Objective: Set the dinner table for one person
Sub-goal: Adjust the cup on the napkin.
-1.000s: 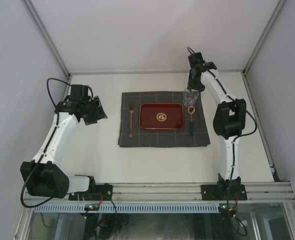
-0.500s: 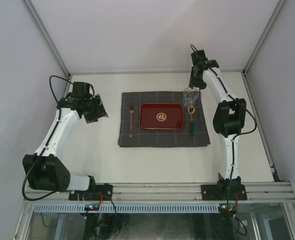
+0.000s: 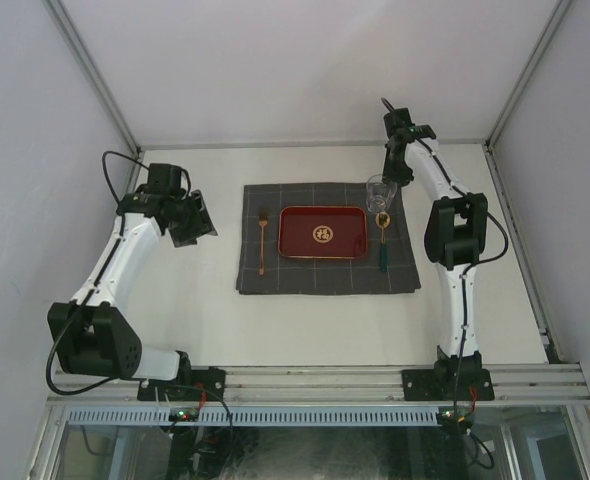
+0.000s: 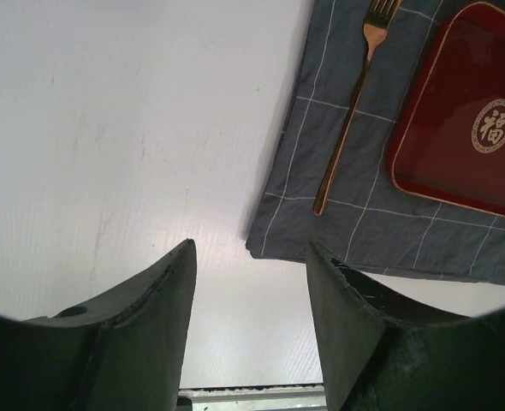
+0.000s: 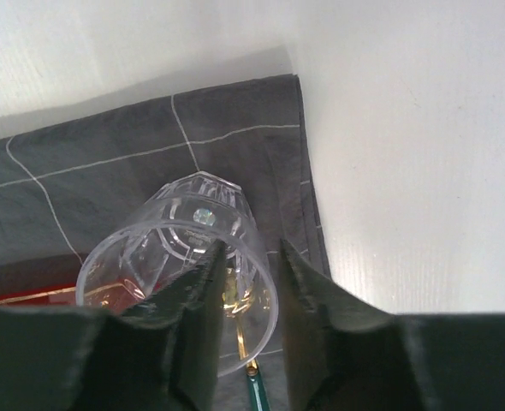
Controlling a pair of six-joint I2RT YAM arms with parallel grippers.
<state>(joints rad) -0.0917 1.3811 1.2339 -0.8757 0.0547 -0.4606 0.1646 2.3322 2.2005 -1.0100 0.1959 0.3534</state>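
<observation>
A clear faceted glass (image 3: 380,188) (image 5: 184,223) stands on the back right corner of the dark grey checked cloth (image 3: 325,275) (image 5: 107,180). My right gripper (image 3: 390,176) (image 5: 251,248) straddles its rim, one finger inside and one outside, with a gap beside the wall, and is closing. On the cloth lie a red tray (image 3: 322,232) (image 4: 458,111), a copper fork (image 3: 262,240) (image 4: 347,128) to its left and a teal-handled spoon (image 3: 383,245) (image 5: 257,390) to its right. My left gripper (image 3: 193,224) (image 4: 251,247) hangs open and empty over the dinner table (image 3: 205,320) (image 4: 107,128), left of the cloth.
White walls with aluminium posts enclose the table on three sides. An aluminium rail (image 3: 315,380) runs along the near edge by the arm bases. Bare tabletop (image 5: 406,128) shows right of the cloth's corner.
My right wrist has come down slightly and its jaws have narrowed a little around the glass rim. The left arm has swung slightly; its jaws stay as they were.
</observation>
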